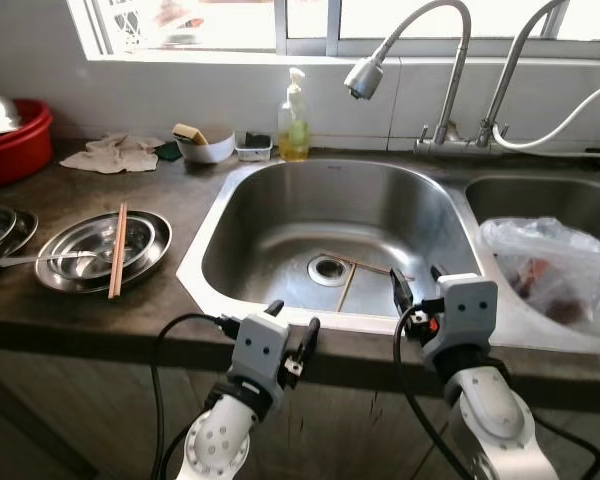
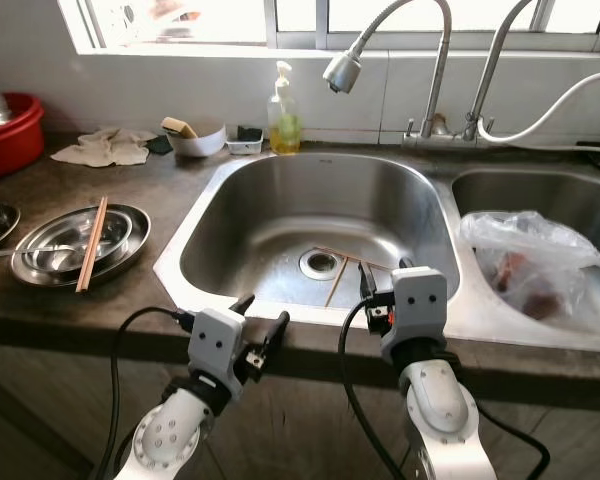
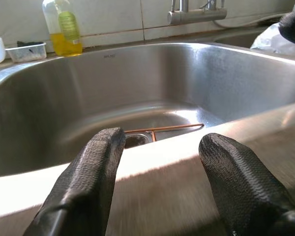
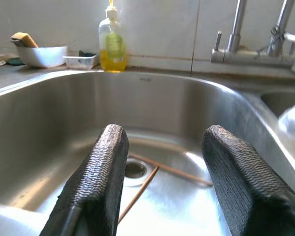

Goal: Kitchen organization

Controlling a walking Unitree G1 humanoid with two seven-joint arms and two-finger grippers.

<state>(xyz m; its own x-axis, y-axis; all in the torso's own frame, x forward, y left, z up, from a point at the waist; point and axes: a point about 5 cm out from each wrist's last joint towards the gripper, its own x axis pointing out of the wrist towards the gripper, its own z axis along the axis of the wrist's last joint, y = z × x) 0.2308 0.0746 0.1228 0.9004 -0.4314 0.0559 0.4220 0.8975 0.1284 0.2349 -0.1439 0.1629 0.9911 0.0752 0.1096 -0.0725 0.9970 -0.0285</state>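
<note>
Two brown chopsticks (image 1: pixel 356 268) lie crossed on the bottom of the steel sink (image 1: pixel 242 180), beside the drain (image 1: pixel 328 268). Another pair of chopsticks (image 1: pixel 117 250) rests across stacked metal plates (image 1: pixel 145 262) on the dark counter at the left, along with a spoon (image 1: pixel 50 259). My left gripper (image 1: pixel 293 318) is open at the sink's front rim, holding nothing. My right gripper (image 1: pixel 417 282) is open too, just over the front rim, pointing into the basin; the sink chopsticks (image 4: pixel 152 172) lie beyond its fingertips.
A soap bottle (image 1: pixel 294 120), a white bowl with a sponge (image 1: pixel 205 148), a small tray (image 1: pixel 253 146) and a cloth (image 1: pixel 120 153) line the back wall. A faucet head (image 1: pixel 363 77) hangs over the basin. A plastic bag (image 1: pixel 550 260) fills the right basin. A red tub (image 1: pixel 15 140) stands far left.
</note>
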